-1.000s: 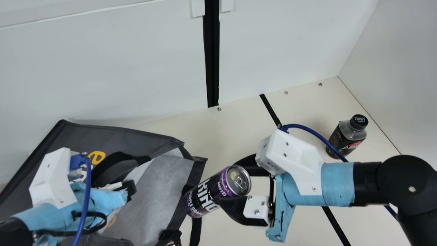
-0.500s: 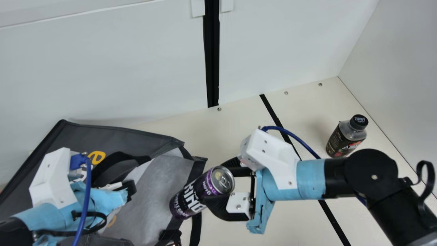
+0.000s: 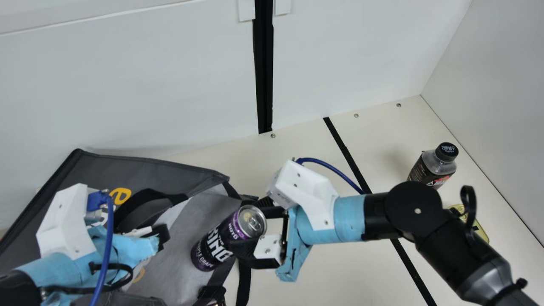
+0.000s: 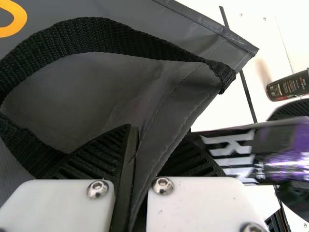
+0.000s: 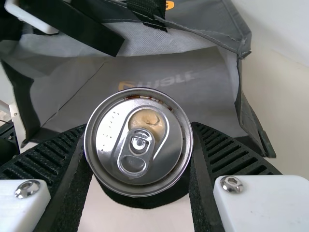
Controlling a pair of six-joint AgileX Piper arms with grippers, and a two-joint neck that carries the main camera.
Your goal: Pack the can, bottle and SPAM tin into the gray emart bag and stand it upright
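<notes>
Right gripper [image 5: 139, 145] grips the can [image 3: 212, 246] around its upper wall, tilted, base toward the mouth of the gray emart bag [image 3: 148, 170]. Left gripper [image 4: 157, 140] pinches the bag's edge. Assessment: can rigid, smooth, probably weighty if full, liable to slip; wall hold suitable. Bag fabric soft, best held at the edge. Bottle [image 3: 432, 170] upright, far right; SPAM tin [image 3: 481, 231] nearer, partly hidden.
</notes>
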